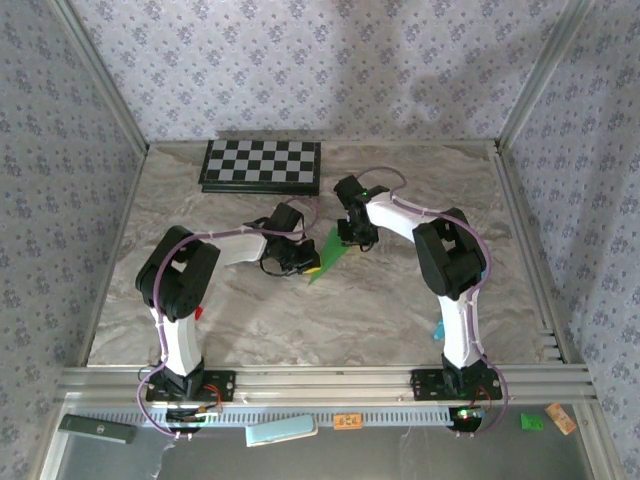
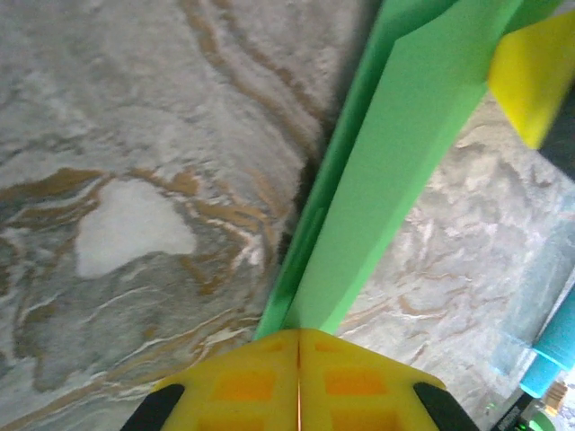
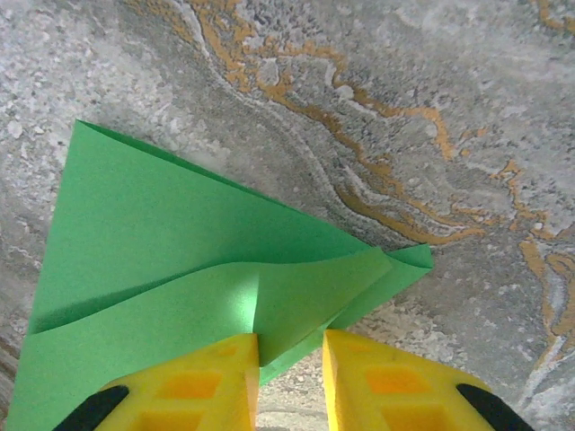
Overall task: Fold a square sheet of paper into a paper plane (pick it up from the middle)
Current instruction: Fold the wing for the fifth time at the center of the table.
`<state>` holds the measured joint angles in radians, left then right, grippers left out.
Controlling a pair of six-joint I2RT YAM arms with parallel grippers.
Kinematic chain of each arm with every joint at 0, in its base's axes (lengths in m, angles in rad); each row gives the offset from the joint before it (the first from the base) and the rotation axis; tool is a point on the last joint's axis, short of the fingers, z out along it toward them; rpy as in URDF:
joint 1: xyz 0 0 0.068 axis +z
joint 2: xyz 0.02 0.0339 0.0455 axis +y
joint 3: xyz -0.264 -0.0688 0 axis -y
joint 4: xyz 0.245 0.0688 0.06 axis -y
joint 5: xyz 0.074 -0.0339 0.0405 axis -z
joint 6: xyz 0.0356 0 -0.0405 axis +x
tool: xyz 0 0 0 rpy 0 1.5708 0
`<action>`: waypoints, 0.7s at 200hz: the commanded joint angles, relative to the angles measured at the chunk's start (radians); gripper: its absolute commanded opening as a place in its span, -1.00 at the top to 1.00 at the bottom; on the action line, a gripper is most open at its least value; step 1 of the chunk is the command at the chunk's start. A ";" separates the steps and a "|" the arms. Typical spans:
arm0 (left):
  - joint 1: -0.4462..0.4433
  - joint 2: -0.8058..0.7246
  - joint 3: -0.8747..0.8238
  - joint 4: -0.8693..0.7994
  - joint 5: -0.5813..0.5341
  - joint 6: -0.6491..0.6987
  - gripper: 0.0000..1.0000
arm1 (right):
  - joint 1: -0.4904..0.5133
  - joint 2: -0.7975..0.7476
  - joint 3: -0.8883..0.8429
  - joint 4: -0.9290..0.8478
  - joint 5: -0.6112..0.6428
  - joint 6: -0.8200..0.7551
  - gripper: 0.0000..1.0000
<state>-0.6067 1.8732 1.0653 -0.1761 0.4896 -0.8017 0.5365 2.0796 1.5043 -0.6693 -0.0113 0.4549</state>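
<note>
The left pincer (image 2: 299, 350) is clenched. Its two yellow fingers are pressed flat together on the near end of the green paper (image 2: 395, 153), which runs away from them as a long folded strip over the marble table (image 2: 135, 108). Behind it the left arm (image 1: 185, 275) rises from its base, bends at a raised elbow and reaches right and forward toward the middle of the table.

The right pincer (image 3: 290, 350) is slightly parted, with bare table showing in the gap. A loose flap of the paper reaches in against one finger (image 3: 202, 386) and is not squeezed. The right arm (image 1: 450, 255) climbs to a high elbow, then stretches left with its wrist bent down over the paper.

The paper sits between the two pincers, on the near side of the checkerboard (image 1: 262, 165). A teal marker (image 2: 555, 355) lies on the table off to one side of the paper.
</note>
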 commanded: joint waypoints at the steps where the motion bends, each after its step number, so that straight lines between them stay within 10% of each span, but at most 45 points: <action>1: 0.000 0.022 0.049 0.037 0.053 0.018 0.83 | 0.005 0.052 -0.001 -0.015 -0.030 0.005 0.49; 140: -0.024 0.158 0.148 -0.157 -0.033 0.076 0.89 | -0.012 -0.035 -0.050 0.045 -0.086 0.017 0.53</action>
<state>-0.6151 1.9930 1.1969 -0.2020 0.5041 -0.7746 0.5274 2.0754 1.4998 -0.6655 -0.0269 0.4553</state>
